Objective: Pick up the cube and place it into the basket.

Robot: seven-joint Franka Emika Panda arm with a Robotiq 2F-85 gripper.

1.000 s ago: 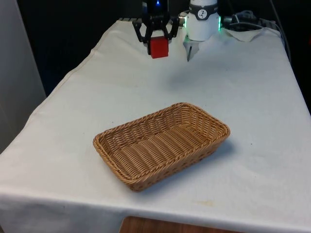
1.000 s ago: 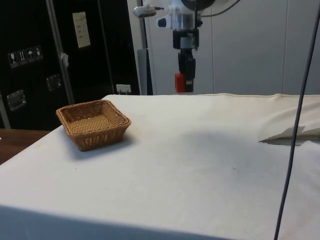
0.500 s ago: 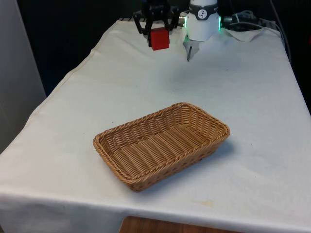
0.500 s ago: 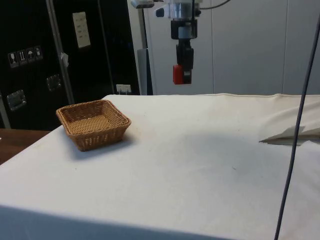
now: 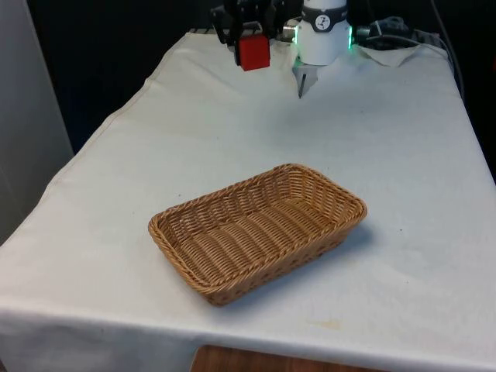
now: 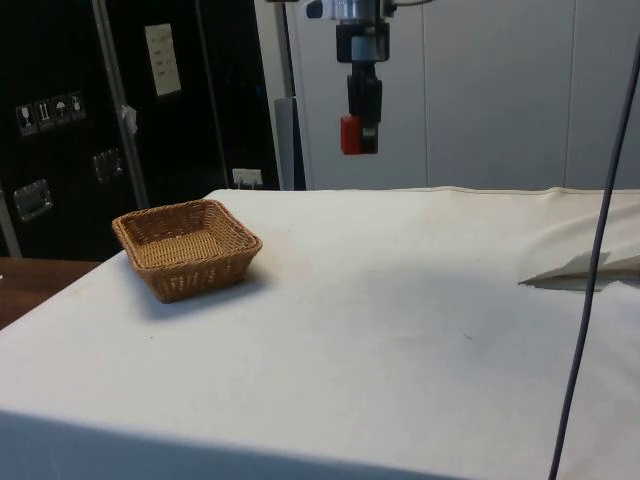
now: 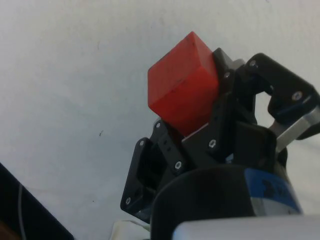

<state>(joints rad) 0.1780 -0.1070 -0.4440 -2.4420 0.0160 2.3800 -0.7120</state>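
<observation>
One red cube (image 5: 253,53) sits clamped between the two black fingers of the gripper (image 5: 253,48), closed on it from either side, and the pair hangs high above the white cloth (image 5: 232,147), well clear of it. In the side view the cube (image 6: 350,135) shows at the tip of the gripper (image 6: 358,135) with open air beneath it down to the cloth (image 6: 400,300). The wrist view has the cube (image 7: 183,90) tilted with one corner forward, the fingers (image 7: 222,117) pressed against its sides and the gripper (image 7: 192,127) holding it over bare cloth (image 7: 75,75). One wicker basket (image 5: 159,226) lies flat on the cloth, well apart from the gripper and far below it, nearer the camera in the front view and a little toward that view's right of the cube. In the side view the basket (image 6: 130,232) stands off from the gripper, near the table's end. Nothing lies inside the basket.
</observation>
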